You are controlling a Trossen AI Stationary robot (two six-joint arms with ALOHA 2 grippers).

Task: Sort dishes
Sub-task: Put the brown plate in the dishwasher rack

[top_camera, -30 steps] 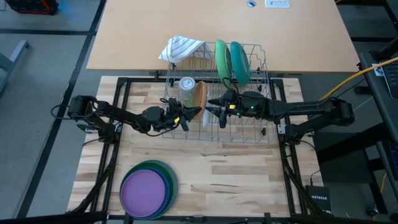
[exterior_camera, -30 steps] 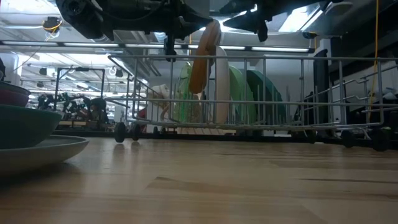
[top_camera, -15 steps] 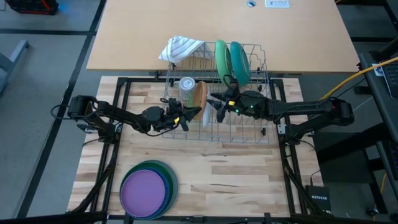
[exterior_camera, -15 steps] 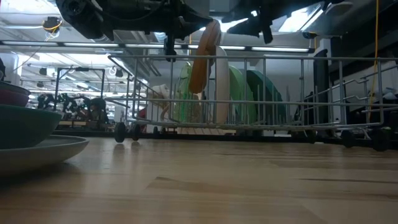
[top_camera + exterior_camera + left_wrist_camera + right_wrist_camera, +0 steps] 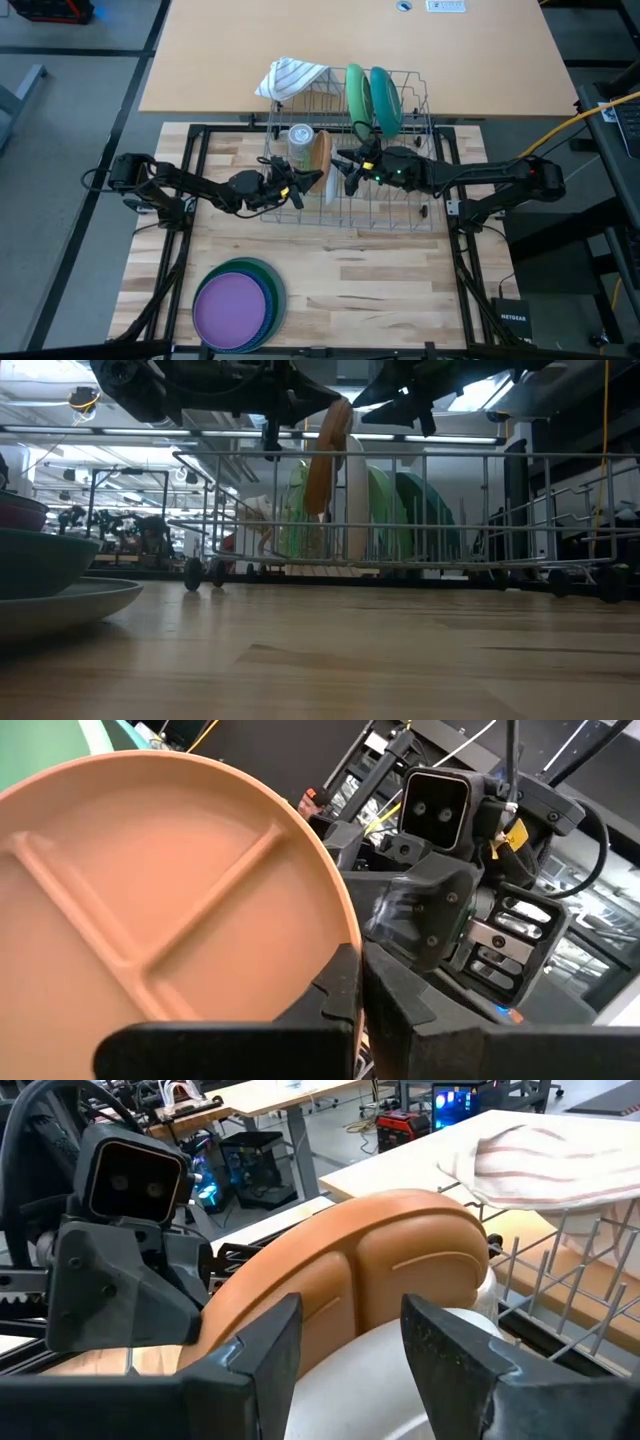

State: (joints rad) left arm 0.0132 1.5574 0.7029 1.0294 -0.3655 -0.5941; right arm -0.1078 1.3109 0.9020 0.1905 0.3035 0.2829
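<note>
A tan divided plate point(image 5: 150, 890) stands on edge above the wire dish rack point(image 5: 400, 205), with my left gripper point(image 5: 303, 186) shut on it. My right gripper point(image 5: 345, 165) is open just to the plate's right. In the right wrist view its fingers point(image 5: 265, 1345) frame the tan plate point(image 5: 380, 1265) without touching it. A white plate point(image 5: 356, 500) stands in the rack under the tan one. A green plate point(image 5: 357, 92) and a teal plate point(image 5: 386, 98) stand upright at the rack's far end. A stack topped by a purple plate point(image 5: 233, 308) lies near the front left. My left gripper pinches the tan plate's rim point(image 5: 338, 952) between its two shut fingers. The fingers come roughly level from the table's left. The plate stands on edge, tilted a little. Its lower part point(image 5: 316, 500) dips below the rack's top rail, clear of the rack's floor.
A clear glass point(image 5: 300, 140) stands in the rack's left part, close behind my left gripper. A striped white cloth point(image 5: 290, 77) hangs over the rack's far left corner. Bare wood lies between the rack and the table's near edge, right of the stack.
My right gripper has swung a little toward the far edge, closer to the tan plate's rim, and stays open. The left gripper and the tan plate have kept still.
</note>
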